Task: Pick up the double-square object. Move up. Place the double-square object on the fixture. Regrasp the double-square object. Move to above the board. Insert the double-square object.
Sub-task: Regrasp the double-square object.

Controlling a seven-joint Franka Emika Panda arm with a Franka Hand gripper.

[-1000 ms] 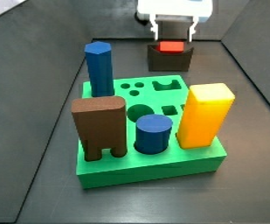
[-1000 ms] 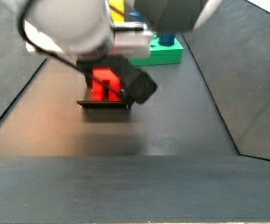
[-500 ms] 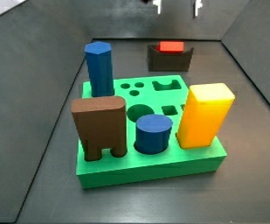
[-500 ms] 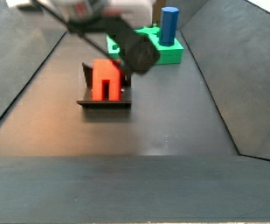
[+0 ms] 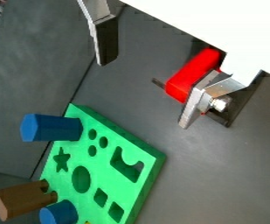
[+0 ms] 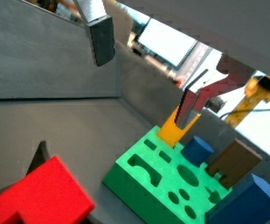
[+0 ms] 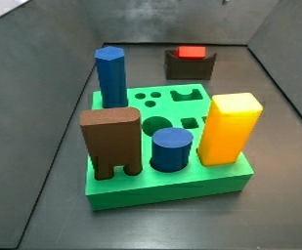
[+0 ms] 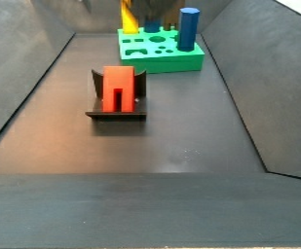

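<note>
Start from the board, near-centre in a side view. Beyond it, at the far end, stands the fixture, and the double-square object rests in its notch, free of any grip. Its long axis runs along the fixture's channel, toward and away from the board. Your gripper hangs above it, fingers spread and empty, so you must descend to regrasp.

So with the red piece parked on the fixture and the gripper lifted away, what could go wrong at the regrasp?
The gripper is open and empty, well above the double-square object, so a misaligned descent could knock it off the fixture. On the board, tall blocks stand around the open holes, which may crowd the insertion.
</note>
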